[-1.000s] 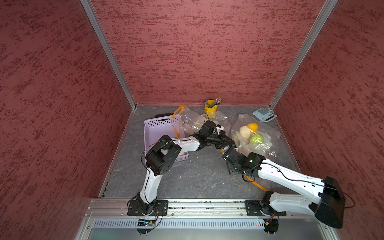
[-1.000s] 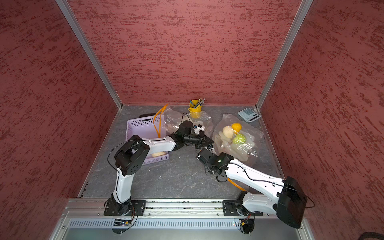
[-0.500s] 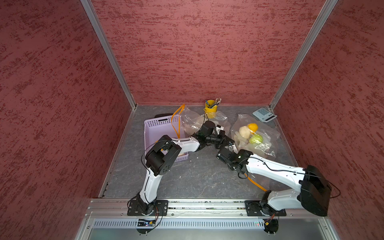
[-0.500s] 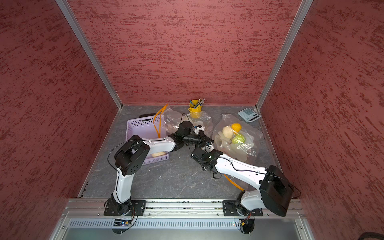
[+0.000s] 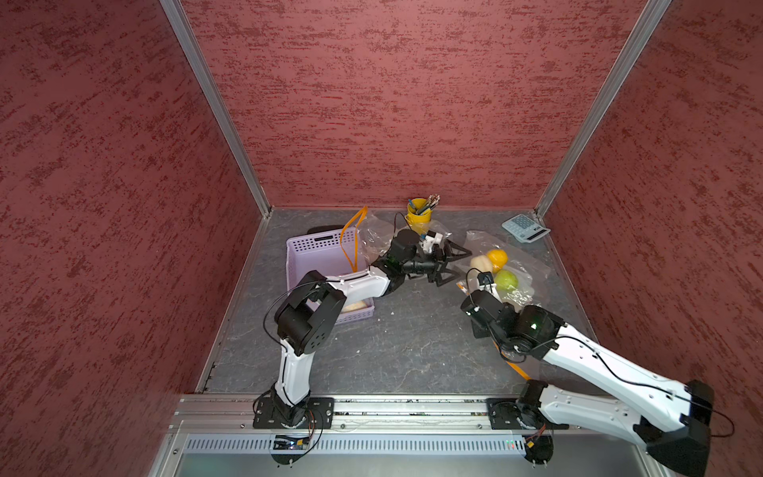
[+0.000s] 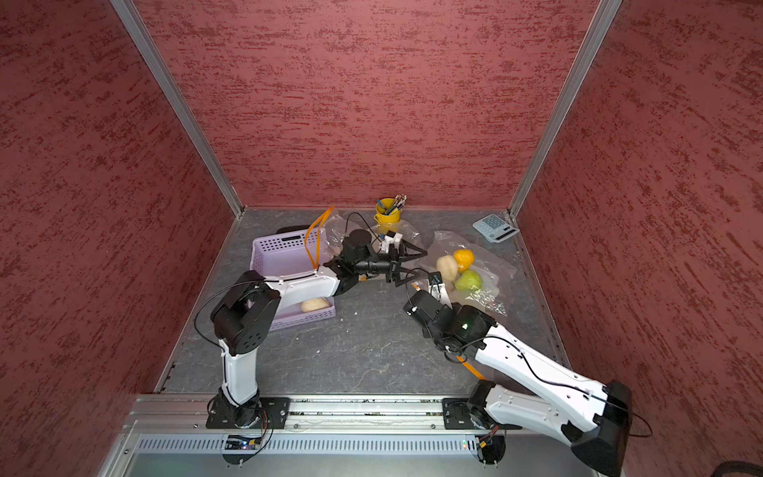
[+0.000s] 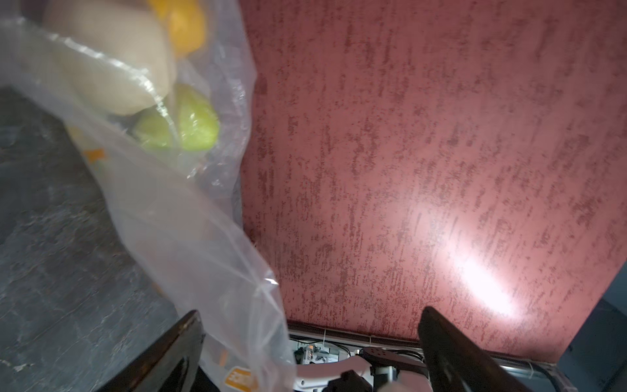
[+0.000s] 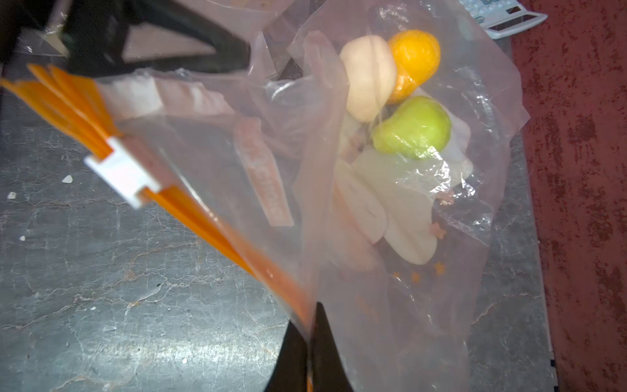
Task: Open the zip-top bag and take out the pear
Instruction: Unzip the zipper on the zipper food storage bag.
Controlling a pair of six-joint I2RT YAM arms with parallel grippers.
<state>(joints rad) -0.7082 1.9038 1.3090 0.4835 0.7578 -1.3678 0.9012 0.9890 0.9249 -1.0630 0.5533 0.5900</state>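
Note:
The clear zip-top bag (image 5: 526, 270) lies at the right of the floor. Inside it are the green pear (image 5: 506, 281), an orange fruit (image 5: 496, 258) and a pale fruit (image 5: 479, 263). My right gripper (image 8: 310, 312) is shut on the bag's orange zip strip (image 8: 203, 224), which carries a white slider (image 8: 122, 169). The pear (image 8: 414, 127) shows through the film beyond. My left gripper (image 5: 462, 264) is open beside the bag's mouth. Loose bag film (image 7: 203, 244) hangs between its fingers, close to one finger (image 7: 183, 342), and the pear (image 7: 193, 125) lies further on.
A lilac basket (image 5: 318, 256) with a pale item (image 5: 357, 306) stands at the left. To the right of it lies another clear bag (image 5: 375, 235). A yellow pen cup (image 5: 419, 210) is by the back wall and a calculator (image 5: 525, 228) in the back right corner.
My left gripper has opened and let go of the bag. My right gripper closed on the zip strip and moved up.

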